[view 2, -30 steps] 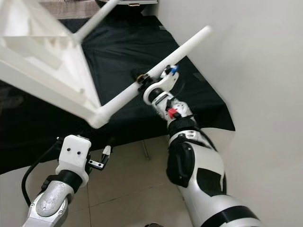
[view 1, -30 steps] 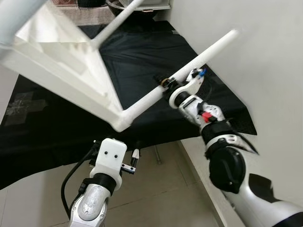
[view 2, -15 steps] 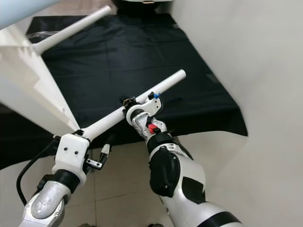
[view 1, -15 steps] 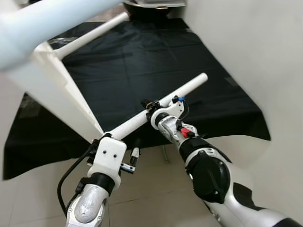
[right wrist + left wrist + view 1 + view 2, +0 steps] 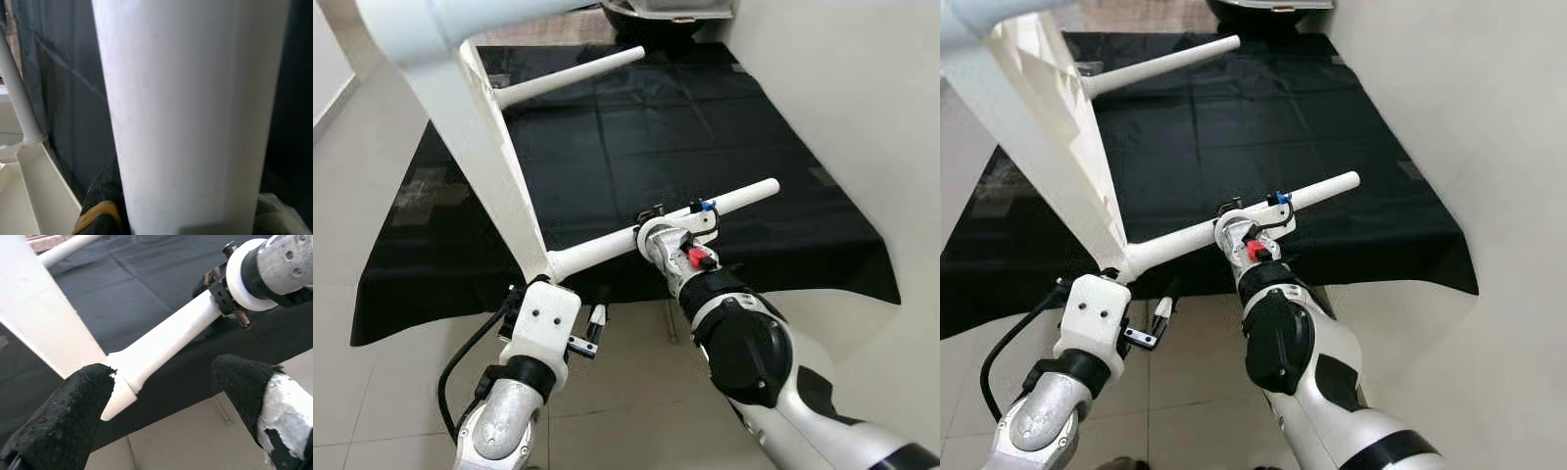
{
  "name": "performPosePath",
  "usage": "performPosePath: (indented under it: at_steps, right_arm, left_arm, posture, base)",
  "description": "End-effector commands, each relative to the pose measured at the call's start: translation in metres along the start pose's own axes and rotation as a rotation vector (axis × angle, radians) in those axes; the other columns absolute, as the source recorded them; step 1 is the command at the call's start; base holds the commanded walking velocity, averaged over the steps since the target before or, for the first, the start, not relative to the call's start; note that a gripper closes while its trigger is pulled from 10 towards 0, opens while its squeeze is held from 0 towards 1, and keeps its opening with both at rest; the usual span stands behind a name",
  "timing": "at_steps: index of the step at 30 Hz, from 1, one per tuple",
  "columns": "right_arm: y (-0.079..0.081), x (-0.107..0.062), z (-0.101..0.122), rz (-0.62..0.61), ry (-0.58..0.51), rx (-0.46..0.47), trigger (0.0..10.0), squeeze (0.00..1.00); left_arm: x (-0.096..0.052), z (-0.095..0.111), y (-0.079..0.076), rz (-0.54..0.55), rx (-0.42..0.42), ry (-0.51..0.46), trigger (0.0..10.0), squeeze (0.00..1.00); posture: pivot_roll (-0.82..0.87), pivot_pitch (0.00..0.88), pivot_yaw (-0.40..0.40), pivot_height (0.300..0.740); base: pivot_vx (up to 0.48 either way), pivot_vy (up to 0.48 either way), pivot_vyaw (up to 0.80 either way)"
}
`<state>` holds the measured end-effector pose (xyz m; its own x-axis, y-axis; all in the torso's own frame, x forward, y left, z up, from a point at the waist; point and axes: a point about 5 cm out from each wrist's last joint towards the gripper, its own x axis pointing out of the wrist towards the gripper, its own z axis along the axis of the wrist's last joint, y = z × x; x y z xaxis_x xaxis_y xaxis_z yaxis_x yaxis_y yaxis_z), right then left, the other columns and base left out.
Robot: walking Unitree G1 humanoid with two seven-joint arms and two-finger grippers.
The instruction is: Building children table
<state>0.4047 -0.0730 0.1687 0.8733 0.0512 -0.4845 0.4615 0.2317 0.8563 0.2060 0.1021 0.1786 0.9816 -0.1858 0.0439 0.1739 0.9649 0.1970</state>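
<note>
Above the black cloth, right claw clamps the table leg; left claw is spread apart at the leg's base.

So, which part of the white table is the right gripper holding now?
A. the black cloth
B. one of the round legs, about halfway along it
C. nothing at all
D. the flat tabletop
B: the right gripper is closed around the nearest white leg, near its middle, over the black cloth.

Black cloth spread over a table on tiled floor.
</note>
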Motion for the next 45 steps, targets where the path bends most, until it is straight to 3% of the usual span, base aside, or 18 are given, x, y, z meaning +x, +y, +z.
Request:
performPosePath:
  at_steps: [1, 10, 13, 17, 26, 34, 40, 41, 42, 43, 45]
  right_arm:
    - [0.006, -0.002, 0.02, -0.002, -0.112, 0.114, 10.0, 0.0]
    - [0.028, -0.007, 0.013, 0.097, -0.083, 0.203, 10.0, 0.0]
    - [0.048, -0.013, 0.011, 0.174, -0.06, 0.237, 10.0, 0.0]
    - [0.061, -0.017, 0.015, 0.222, -0.057, 0.28, 10.0, 0.0]
    - [0.06, -0.017, 0.01, 0.228, -0.044, 0.257, 10.0, 0.0]
    - [0.051, -0.014, -0.013, 0.238, 0.034, 0.152, 10.0, 0.0]
    - [0.046, -0.013, -0.018, 0.231, 0.042, 0.133, 10.0, 0.0]
    - [0.043, -0.012, -0.019, 0.229, 0.045, 0.123, 10.0, 0.28]
    - [0.042, -0.012, -0.02, 0.228, 0.048, 0.119, 10.0, 0.28]
    - [0.04, -0.011, -0.021, 0.235, 0.056, 0.116, 10.0, 1.0]
    - [0.04, -0.011, -0.022, 0.238, 0.059, 0.108, 10.0, 1.0]
  left_arm:
    - [0.0, -0.001, -0.001, 0.008, 0.006, 0.012, 10.0, 0.0]
    - [-0.001, -0.002, 0.0, 0.012, 0.005, 0.022, 10.0, 0.0]
    - [0.001, 0.001, 0.001, 0.004, 0.018, 0.01, 10.0, 0.0]
    - [0.004, 0.007, 0.004, -0.007, 0.034, -0.022, 10.0, 0.0]
    - [0.002, 0.008, 0.001, -0.025, 0.038, -0.026, 10.0, 0.0]
    - [0.004, 0.005, 0.003, -0.003, 0.021, -0.004, 10.0, 0.0]
    - [0.005, 0.005, 0.003, 0.0, 0.021, -0.002, 10.0, 0.0]
    - [0.005, 0.005, 0.003, 0.001, 0.023, -0.001, 10.0, 0.0]
    - [0.004, 0.004, 0.003, 0.002, 0.023, 0.001, 10.0, 0.0]
    - [0.004, 0.004, 0.003, 0.001, 0.025, 0.002, 10.0, 0.0]
    - [0.004, 0.003, 0.002, 0.001, 0.026, 0.003, 10.0, 0.0]
  posture:
    - [0.15, 0.169, -0.083, 0.74]
    - [0.16, 0.171, -0.086, 0.74]
    - [0.16, 0.171, -0.087, 0.74]
    - [0.16, 0.173, -0.086, 0.74]
    - [0.16, 0.172, -0.085, 0.74]
    - [0.16, 0.17, -0.081, 0.74]
    - [0.16, 0.169, -0.081, 0.74]
    - [0.16, 0.165, -0.082, 0.74]
    - [0.16, 0.165, -0.082, 0.74]
    - [0.15, 0.16, -0.08, 0.74]
    - [0.15, 0.159, -0.08, 0.74]
  base:
    - [0.0, 0.0, 0.0]
    - [0.0, 0.0, 0.0]
    - [0.0, 0.0, 0.0]
    - [0.0, 0.0, 0.0]
    - [0.254, 0.0, 0.0]
    - [0.0, 0.0, 0.0]
    - [0.0, 0.0, 0.0]
    - [0.0, 0.0, 0.0]
    - [0.0, 0.0, 0.0]
    - [0.0, 0.0, 0.0]
    - [0.0, 0.0, 0.0]
